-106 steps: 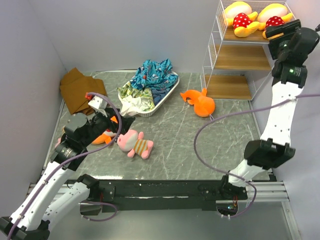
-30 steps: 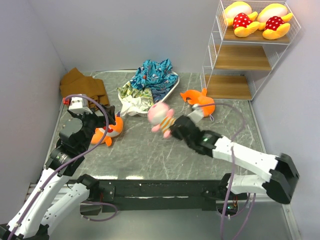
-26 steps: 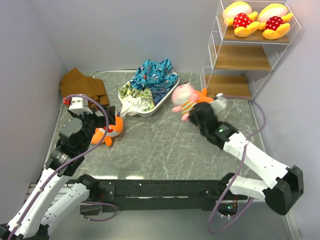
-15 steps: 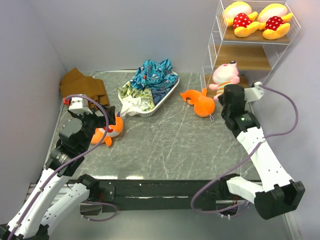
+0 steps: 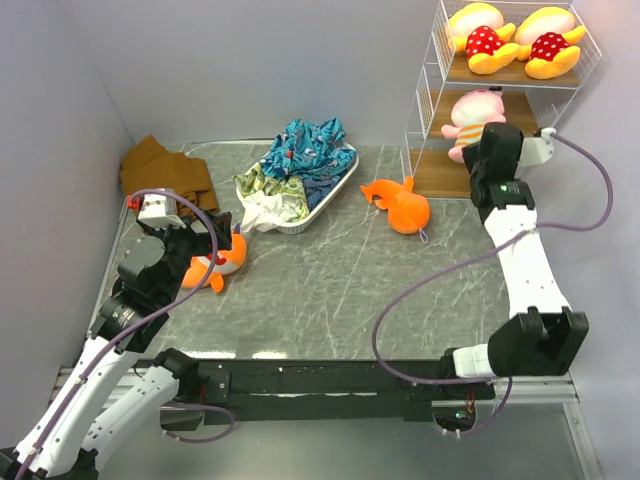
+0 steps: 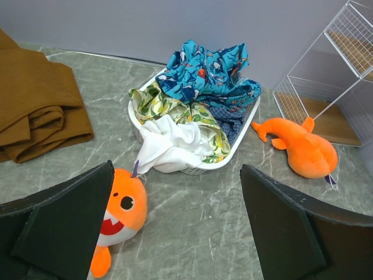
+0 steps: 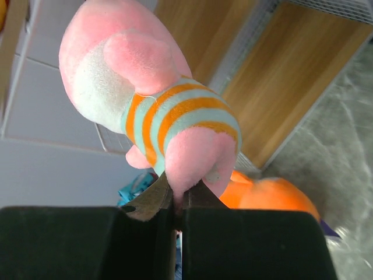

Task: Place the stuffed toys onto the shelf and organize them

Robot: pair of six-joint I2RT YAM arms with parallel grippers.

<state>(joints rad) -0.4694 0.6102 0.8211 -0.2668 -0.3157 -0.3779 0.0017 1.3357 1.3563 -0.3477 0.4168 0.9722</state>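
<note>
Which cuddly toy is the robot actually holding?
The pink toy with the orange-striped belly, pinched in the right claw beside the shelf. The yellow toys sit on its top board; both orange sharks lie on the table.

We see a plain back wall (image 5: pixel 250 60) in a pale lavender grey, with no window or mark on it; a left wall (image 5: pixel 50 150) and a right wall (image 5: pixel 600 220) of the same colour close the space in on both sides. Between them lies a table top (image 5: pixel 330 290) of grey, stone-like finish, crossed by thin pale veins; a narrow metal rim (image 5: pixel 108 262) edges it on the left. Along the near edge runs a black rail (image 5: pixel 320 378), with a silver frame (image 5: pixel 550 378) at its right end. The light is soft and even; we note a few whitish glints (image 5: pixel 265 354) on the table just before the rail; shadows are faint.
</note>
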